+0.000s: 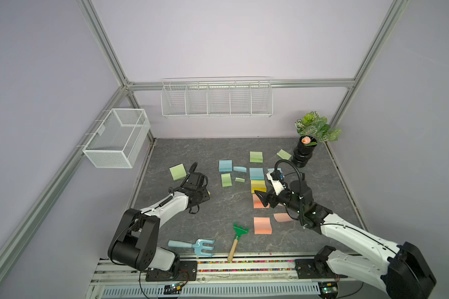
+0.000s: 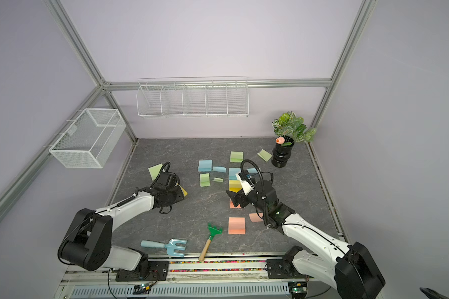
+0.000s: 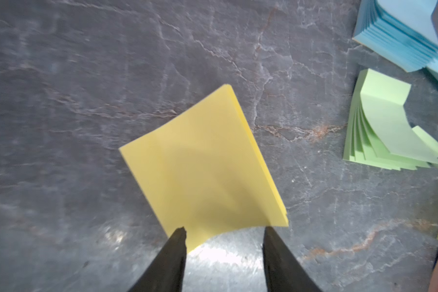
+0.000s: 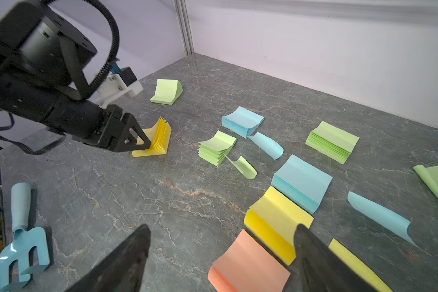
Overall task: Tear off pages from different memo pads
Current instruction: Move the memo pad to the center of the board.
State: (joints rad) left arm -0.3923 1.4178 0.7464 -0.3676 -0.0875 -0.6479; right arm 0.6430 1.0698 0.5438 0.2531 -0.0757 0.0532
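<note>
Several memo pads lie across the dark table: green [image 1: 178, 171], blue [image 1: 225, 165], yellow [image 1: 258, 186] and salmon [image 1: 262, 225] ones. Loose curled pages lie among them, such as a blue page [image 1: 239, 169], a green page [image 1: 283, 154] and a salmon page [image 1: 282, 217]. My left gripper [image 3: 224, 228] is open, its tips at the near edge of a small fanned yellow pad [image 3: 202, 161], which the right wrist view also shows [image 4: 159, 137]. My right gripper [image 4: 223, 226] hangs open above a salmon pad [image 4: 248, 268] and the thick yellow pad [image 4: 276, 222], holding nothing.
A light-blue garden fork [image 1: 192, 246] and a green rake [image 1: 237, 234] lie near the front edge. A black pot with a plant [image 1: 305, 152] stands at the back right. Wire baskets hang on the left wall [image 1: 117, 137] and the back wall [image 1: 217, 99].
</note>
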